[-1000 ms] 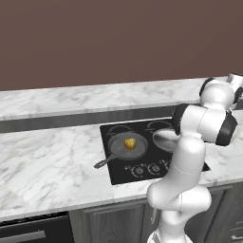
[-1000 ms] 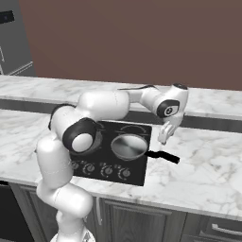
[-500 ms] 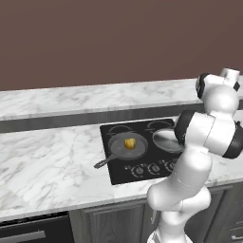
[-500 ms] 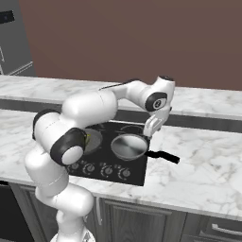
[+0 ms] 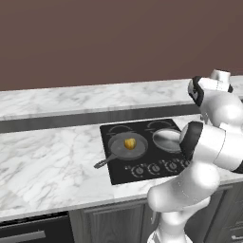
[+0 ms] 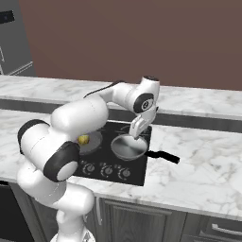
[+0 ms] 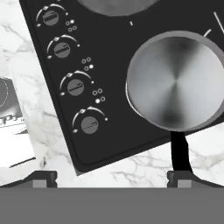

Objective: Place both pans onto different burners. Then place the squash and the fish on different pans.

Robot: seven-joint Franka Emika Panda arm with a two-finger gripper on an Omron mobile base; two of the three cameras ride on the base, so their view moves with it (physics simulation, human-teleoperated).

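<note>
**Both pans on the cooktop, squash in the dark one, gripper open above the silver one**

A marble counter (image 5: 52, 156) runs across the kitchen with a raised ledge behind it and a brown wall beyond. Set into the counter is a black glass cooktop (image 5: 142, 161), with four knobs (image 7: 75, 86) in a row along its front edge.

The white arm (image 6: 80, 118) reaches forward over the cooktop, and its gripper (image 6: 137, 133) hangs just above the silver pan, apart from it. In the hand view the two dark fingertips (image 7: 43, 177) stand at the far sides of the picture, spread wide, with nothing between them.

The dark grey skillet (image 5: 126, 145) sits on a front burner at the left side of the cooktop, its short handle pointing out over the front left corner toward the counter. The silver pan (image 6: 128, 146) sits on the burner beside it to the right, and its bent black handle (image 6: 162, 156) sticks out past the right edge of the cooktop over the marble. Inside, the silver pan is bare, shiny metal (image 7: 175, 85).

The squash (image 5: 129, 143), a small yellow-orange lump, lies in the middle of the dark skillet; in the right base view it peeks out from behind the arm (image 6: 83, 139).
</note>
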